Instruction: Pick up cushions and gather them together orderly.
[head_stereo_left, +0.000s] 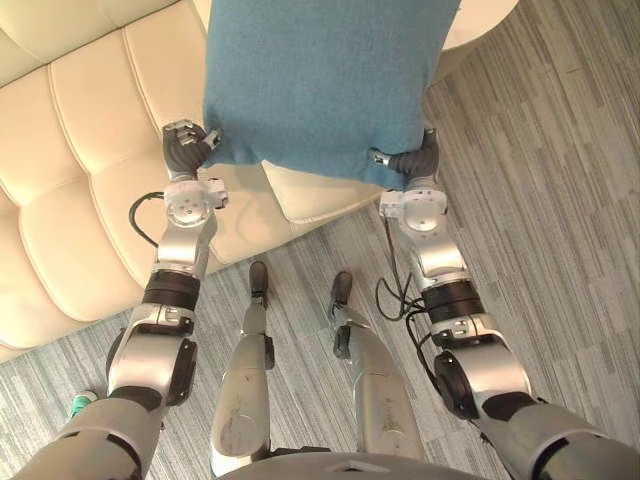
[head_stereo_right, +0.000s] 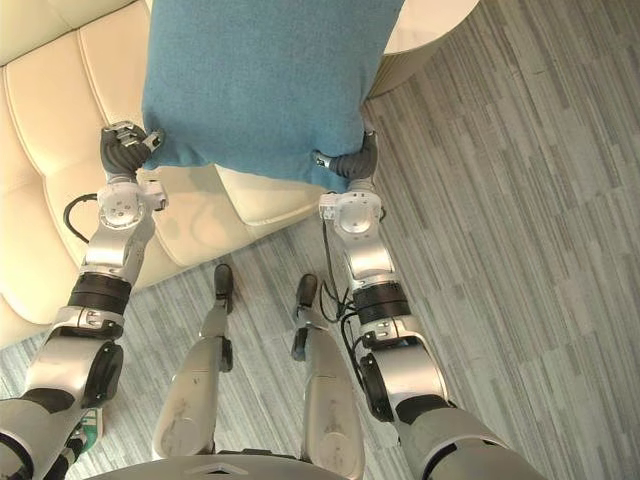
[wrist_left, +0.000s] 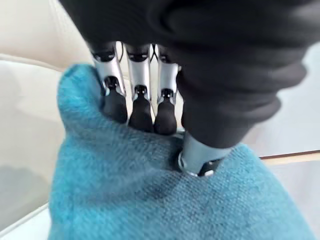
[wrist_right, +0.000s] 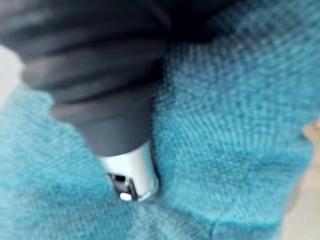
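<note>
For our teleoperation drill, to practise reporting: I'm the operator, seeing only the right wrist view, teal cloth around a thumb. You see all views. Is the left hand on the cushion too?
Observer: Yes, the left hand pinches the cushion at its other lower corner.
Operator: What's under it?
Observer: A cream sofa; the cushion is held up over its seat.
Operator: And beside that?
Observer: Grey striped floor, on the side of the right hand.
</note>
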